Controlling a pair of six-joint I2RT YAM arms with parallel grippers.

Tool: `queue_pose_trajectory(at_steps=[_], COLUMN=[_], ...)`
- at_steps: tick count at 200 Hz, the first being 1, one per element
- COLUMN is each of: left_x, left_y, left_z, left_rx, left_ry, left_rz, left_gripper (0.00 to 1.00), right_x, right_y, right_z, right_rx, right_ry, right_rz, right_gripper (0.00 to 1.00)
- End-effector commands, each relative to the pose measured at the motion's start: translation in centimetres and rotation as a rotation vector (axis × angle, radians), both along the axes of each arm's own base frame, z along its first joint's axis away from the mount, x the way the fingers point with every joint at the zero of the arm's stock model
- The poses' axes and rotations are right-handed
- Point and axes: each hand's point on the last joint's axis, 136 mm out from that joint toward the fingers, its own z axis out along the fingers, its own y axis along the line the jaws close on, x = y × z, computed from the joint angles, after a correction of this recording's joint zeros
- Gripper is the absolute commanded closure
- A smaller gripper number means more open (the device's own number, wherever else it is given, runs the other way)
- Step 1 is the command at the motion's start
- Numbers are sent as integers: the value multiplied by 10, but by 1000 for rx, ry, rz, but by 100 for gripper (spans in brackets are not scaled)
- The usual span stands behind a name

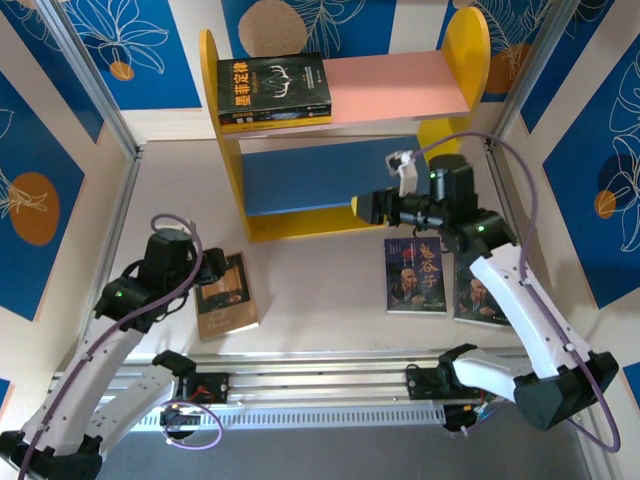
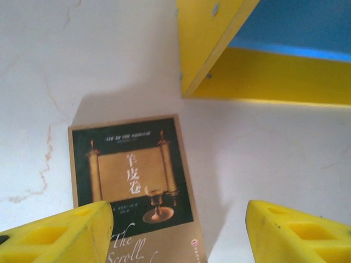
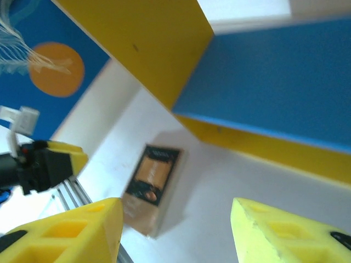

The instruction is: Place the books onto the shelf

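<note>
Table (image 1: 320, 295) | brown book (image 1: 226, 295) lengthwise toward shelf (image 1: 300, 178) | left end effector (image 2: 178, 219), right end effector (image 3: 176, 213) released

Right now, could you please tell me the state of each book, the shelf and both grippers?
Shelf: standing, blue board bare.
Black books: stacked flat on pink board.
Brown book: flat on table, face up.
Two blue books: flat on table, unshelved.
Left gripper: open, above brown book.
Right gripper: open, holding nothing.
</note>
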Motion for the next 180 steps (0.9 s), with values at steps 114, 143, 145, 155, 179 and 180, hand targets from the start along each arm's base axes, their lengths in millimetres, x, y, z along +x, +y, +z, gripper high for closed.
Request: queue_pose_trajectory(at_steps=[114,143,145,155,179,180], left_x=[-9,-8,-8,-8,-6,-6], left_y=[-7,-13,-13,-16,-24,-25], left_z=[-132,-145,-145,-149,-156,-156], left_rx=[-91,-107,-108,-113,-113,-114], left_ry=[226,244,243,248,254,254], left_rz=[119,112,111,106,90,89], left_gripper=[39,40,40,40,41,41], right_x=[-29,-32,-33,-32,-31,-31], right_y=[70,75,75,76,77,77], right_z=[-198,-206,-207,-208,-212,-212], right_rx=[-157,-176,-177,-182,-189,-189], right_ry=[361,372,373,376,382,382], right_rz=[40,51,52,51,50,50], right_gripper=[46,46,46,46,46,46])
